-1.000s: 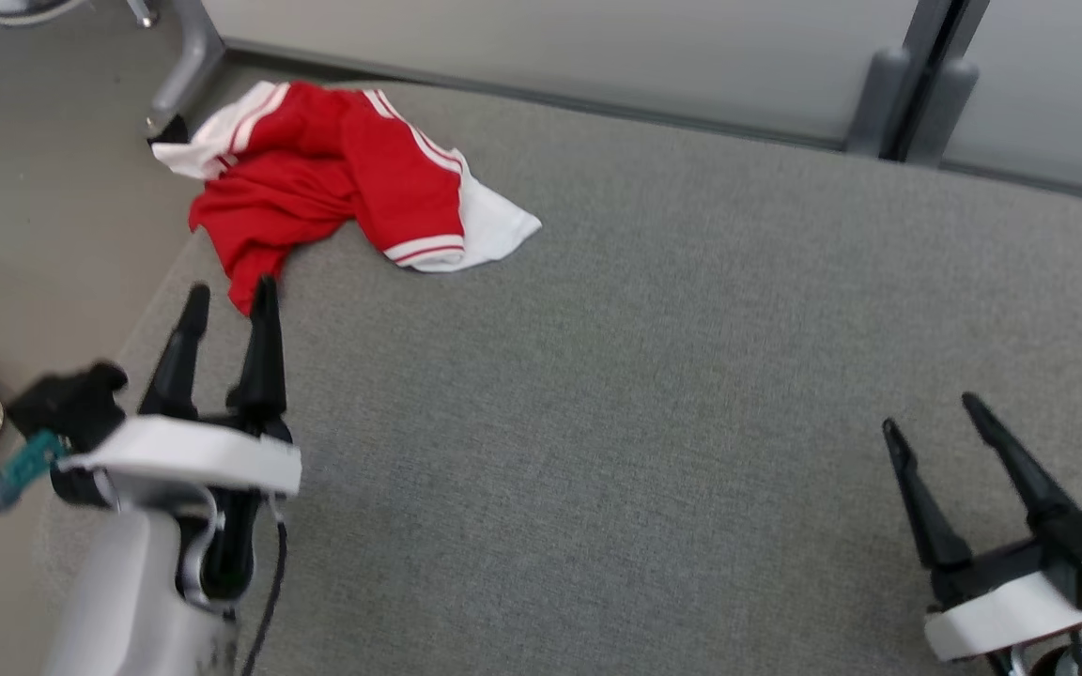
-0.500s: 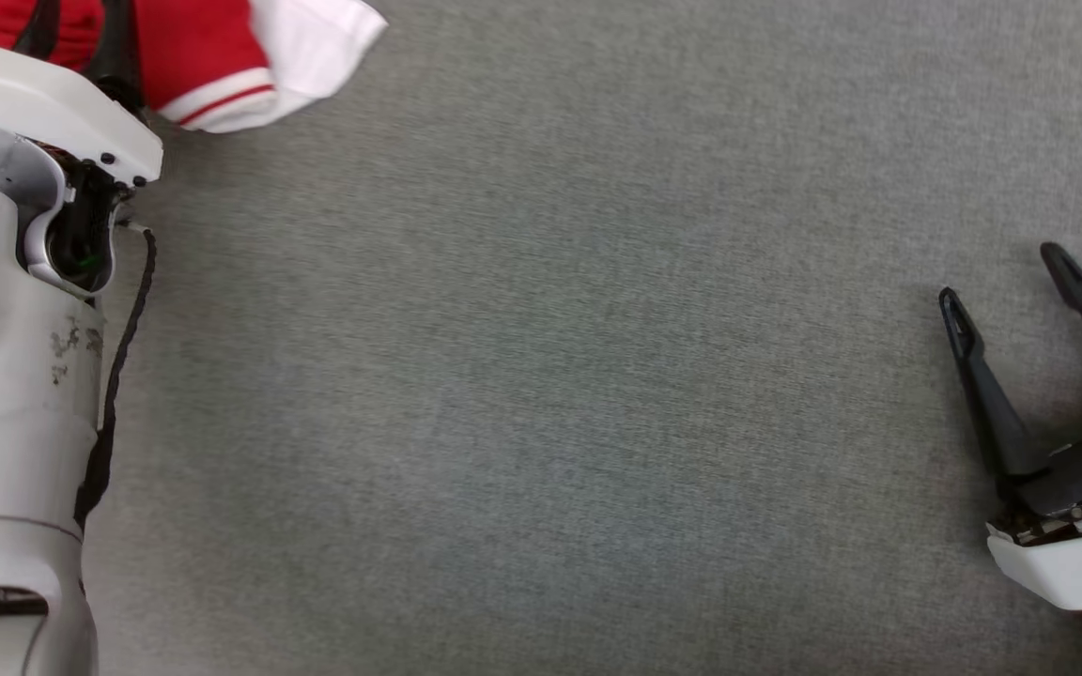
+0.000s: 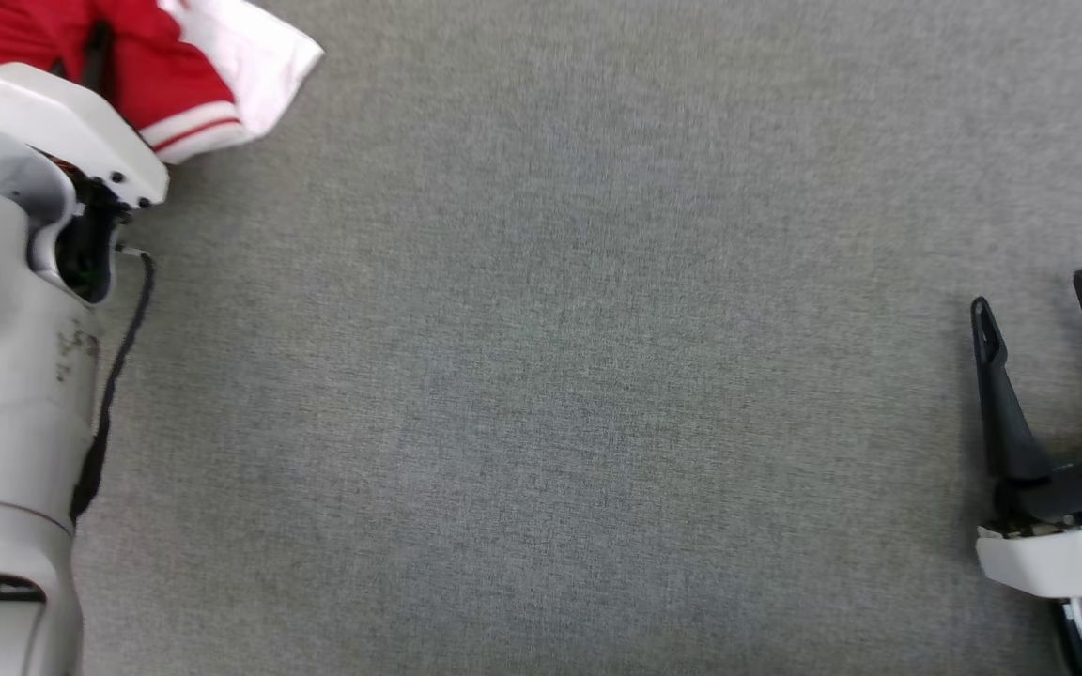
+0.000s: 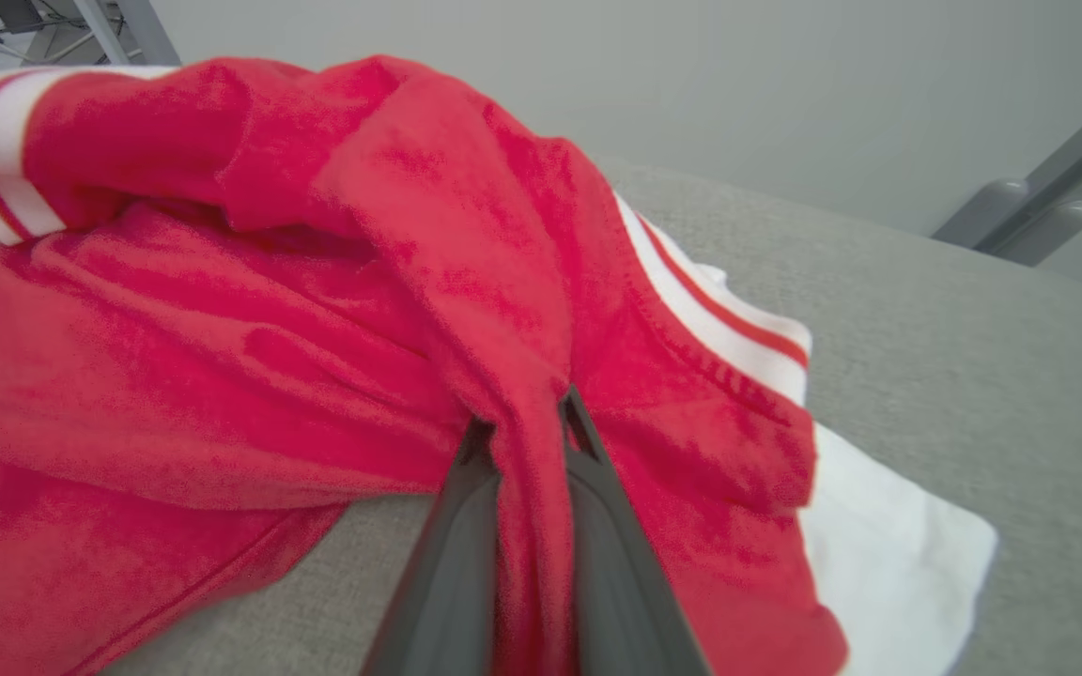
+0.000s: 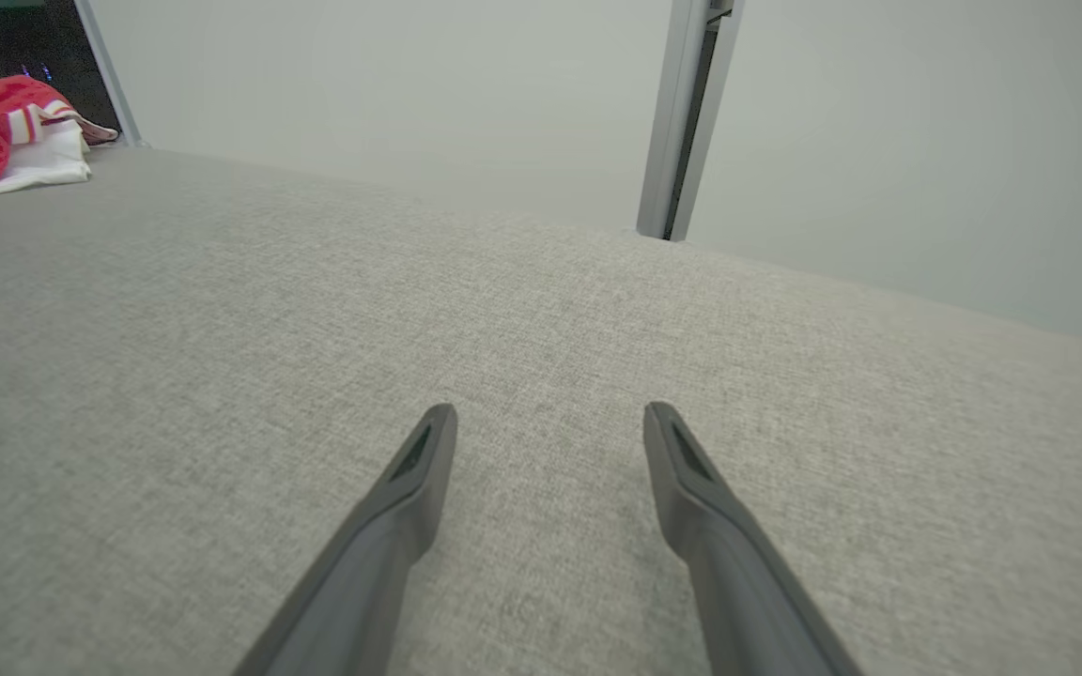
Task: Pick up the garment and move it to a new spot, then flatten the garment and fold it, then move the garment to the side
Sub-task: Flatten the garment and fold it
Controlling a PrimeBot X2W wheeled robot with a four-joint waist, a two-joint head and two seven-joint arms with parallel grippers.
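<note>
**Left jaws pinched on a fold of the garment: lift cleanly, then carry**

The crumpled red fabric garment with white striped bands lies bunched on the grey woven-cloth surface. The left gripper sits at the garment's near side. Its jaws are drawn almost together, with a raised ridge of red cloth squeezed between the two dark fingers. The right gripper hangs well apart from the garment, on the robot's right of it, with its jaws spread wide and holding nothing.

The step in hand looks like the pick-up. The pinch seems to take only one fold, so most of the garment would probably trail below it. A good lift would first rise straight up, high enough that the white part beside the pinch leaves the surface rather than dragging. Only then should it travel toward the bare stretch between the garment and the right gripper. A slow, even motion seems wise, since soft cloth may slip out of narrow fingers if jerked. Setting the garment down within the right gripper's reach should ease the flattening, as each arm could then take an opposite edge.
</note>
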